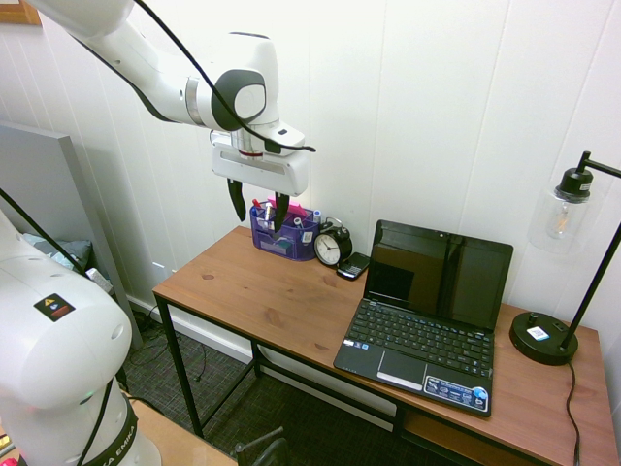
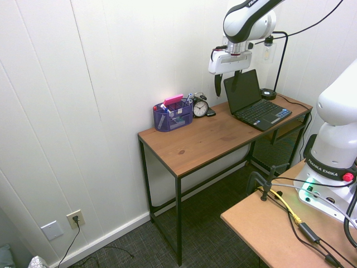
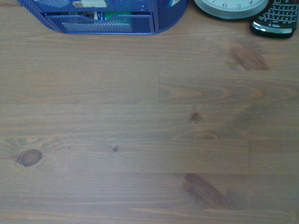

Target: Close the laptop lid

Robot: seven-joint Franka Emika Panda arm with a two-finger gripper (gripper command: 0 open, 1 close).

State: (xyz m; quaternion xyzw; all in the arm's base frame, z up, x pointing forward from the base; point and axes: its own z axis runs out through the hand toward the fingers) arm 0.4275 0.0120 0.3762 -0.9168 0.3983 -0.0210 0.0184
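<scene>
The laptop lid (image 1: pixel 441 274) stands upright and open, its dark glossy screen facing the keyboard of the small black netbook (image 1: pixel 422 348) with stickers on the palm rest. The lid (image 2: pixel 241 90) also shows at the desk's far end in the second exterior view. My gripper (image 1: pixel 258 207) hangs open high above the wooden desk (image 1: pixel 262 291), well to the left of the laptop and holding nothing. It appears again, fingers pointing down, as gripper (image 2: pixel 227 84) just in front of the lid. In the wrist view bare desk wood (image 3: pixel 140 130) fills most of the picture.
A blue mesh organiser (image 1: pixel 283 233) with pens, a black alarm clock (image 1: pixel 332 247) and a small black phone (image 1: pixel 353 265) line the wall side of the desk. A black desk lamp (image 1: pixel 558 282) stands right of the laptop. The white panelled wall runs close behind.
</scene>
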